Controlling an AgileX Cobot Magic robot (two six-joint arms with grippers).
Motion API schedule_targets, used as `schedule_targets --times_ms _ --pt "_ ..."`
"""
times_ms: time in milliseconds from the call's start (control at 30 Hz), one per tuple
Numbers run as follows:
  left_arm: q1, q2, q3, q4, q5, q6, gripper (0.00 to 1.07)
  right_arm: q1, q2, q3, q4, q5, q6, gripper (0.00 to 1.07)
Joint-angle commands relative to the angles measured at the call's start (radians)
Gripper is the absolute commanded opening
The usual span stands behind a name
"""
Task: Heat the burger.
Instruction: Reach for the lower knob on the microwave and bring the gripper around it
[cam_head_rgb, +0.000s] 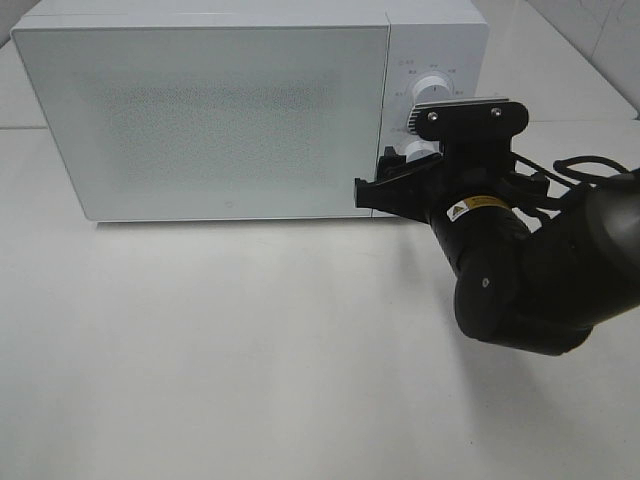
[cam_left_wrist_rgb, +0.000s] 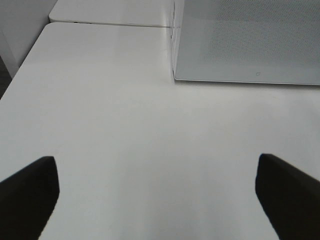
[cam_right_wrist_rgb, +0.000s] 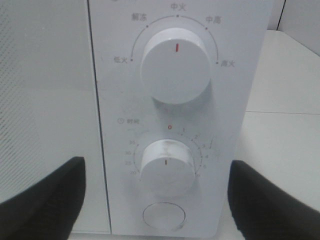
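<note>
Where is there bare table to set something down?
Bare table runs in front of the microwave door and under the open left gripper. Crowded only by the control panel, where the right gripper faces the timer dial.

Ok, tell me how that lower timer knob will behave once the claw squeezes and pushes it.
The timer knob looks like smooth white plastic, so it may slip in the right claw unless squeezed firmly. Round and fixed to the microwave panel, it should probably turn rather than lift off. Its scuffed face suggests it's rigid.
</note>
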Motion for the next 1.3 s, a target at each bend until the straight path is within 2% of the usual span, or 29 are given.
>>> schedule_targets --times_ms 33,100,633,1033,1300 --pt "0.0 -0.016 0.003 -0.002 -0.004 -0.007 1.0 -0.013 0.007 -0.017 -0.019 0.007 0.008 0.76" --pt "0.0 -0.016 0.003 -0.002 -0.004 -0.007 1.0 -0.027 0.042 -0.052 -0.021 0.014 0.008 0.76" --pt "0.0 -0.017 0.003 -0.002 -0.004 -0.007 1.0 -0.102 0.103 -0.139 -0.066 0.05 0.016 0.76" --pt "0.0 -0.017 0.003 -0.002 -0.004 -0.007 1.0 -0.108 0.145 -0.163 -0.062 0.036 0.03 0.75" --pt "0.0 -0.017 0.003 -0.002 -0.004 -0.007 1.0 -0.108 0.145 -0.163 -0.062 -0.015 0.038 0.66"
